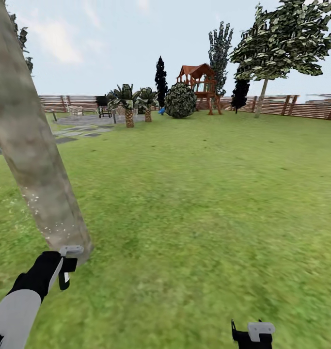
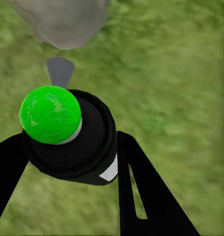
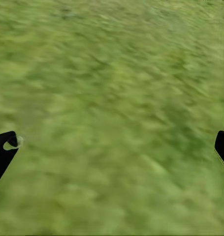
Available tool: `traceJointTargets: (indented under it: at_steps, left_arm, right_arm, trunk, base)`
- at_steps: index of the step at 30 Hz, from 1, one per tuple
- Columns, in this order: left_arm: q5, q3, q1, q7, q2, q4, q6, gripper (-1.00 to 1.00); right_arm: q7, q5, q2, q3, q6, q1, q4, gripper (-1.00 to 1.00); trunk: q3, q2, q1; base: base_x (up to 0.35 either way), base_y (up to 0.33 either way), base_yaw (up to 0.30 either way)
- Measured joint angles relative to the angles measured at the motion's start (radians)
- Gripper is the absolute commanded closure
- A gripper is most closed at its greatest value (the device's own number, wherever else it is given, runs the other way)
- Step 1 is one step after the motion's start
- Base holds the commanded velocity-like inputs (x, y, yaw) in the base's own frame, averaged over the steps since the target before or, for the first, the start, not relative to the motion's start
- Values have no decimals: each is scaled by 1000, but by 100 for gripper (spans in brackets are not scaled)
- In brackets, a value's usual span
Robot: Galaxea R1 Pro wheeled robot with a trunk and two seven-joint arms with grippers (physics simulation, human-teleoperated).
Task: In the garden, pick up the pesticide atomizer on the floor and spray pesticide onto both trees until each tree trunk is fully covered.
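Note:
A thick pale mottled tree trunk (image 1: 29, 145) leans across the left of the head view, with white specks low on its bark. My left gripper (image 1: 66, 269) hangs just in front of the trunk's foot, a little above the grass. In the left wrist view its black fingers (image 2: 141, 196) are shut on the pesticide atomizer (image 2: 77, 147), a black bottle with a bright green round top. The trunk's foot (image 2: 62, 22) lies just past the atomizer. The second tree (image 1: 260, 99) stands far off at the back right by the fence. My right gripper (image 1: 252, 334) is open over bare grass.
Green lawn (image 1: 209, 203) spreads ahead and to the right. Far back stand a brown slat fence (image 1: 301, 107), a wooden play tower (image 1: 201, 87), a round bush (image 1: 180, 101), short palms (image 1: 129, 104), dark cypresses (image 1: 161, 80), and a stone patio with chairs (image 1: 87, 116) beside grey stepping stones (image 1: 66, 139).

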Motion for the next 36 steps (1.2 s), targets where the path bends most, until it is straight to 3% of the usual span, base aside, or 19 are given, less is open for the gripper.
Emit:
traceJointTargets:
  at_steps: [11, 12, 16, 18, 23, 31, 36]
  left_arm:
    - [5, 6, -2, -11, 8, -40, 4, 100]
    - [5, 6, -11, -14, 10, -77, 21, 100]
    - [11, 3, -37, -27, 5, -87, 80, 100]
    - [8, -3, -76, -82, 9, -79, 98, 100]
    - [-10, -8, -102, -131, 40, -88, 199, 100]
    - [-12, -10, -104, -133, 56, -117, 208, 100]
    - [-32, -10, -131, -134, 107, -135, 281, 100]
  right_arm:
    - [1, 0, 7, 0, 0, 0, 1, -100]
    - [1, 1, 6, 0, 0, 0, 1, -100]
    - [2, 1, 2, 0, 0, 0, 1, -100]
    - [1, 1, 0, 0, 0, 0, 0, -100]
    - [1, 1, -7, 0, 0, 0, -1, -100]
    - [2, 1, -8, 0, 0, 0, 0, -100]
    - [2, 1, -7, 0, 0, 0, 0, -100]
  trunk:
    - [0, 0, 0]
    - [0, 0, 0]
    - [0, 0, 0]
    - [0, 0, 0]
    - [0, 0, 0]
    - [0, 0, 0]
    - [0, 0, 0]
  base:
    - [94, -72, 255]
    - [0, 0, 279]
    - [0, 0, 178]
    - [0, 0, 21]
    - [0, 0, 3]
    - [0, 0, 0]
    - [0, 0, 97]
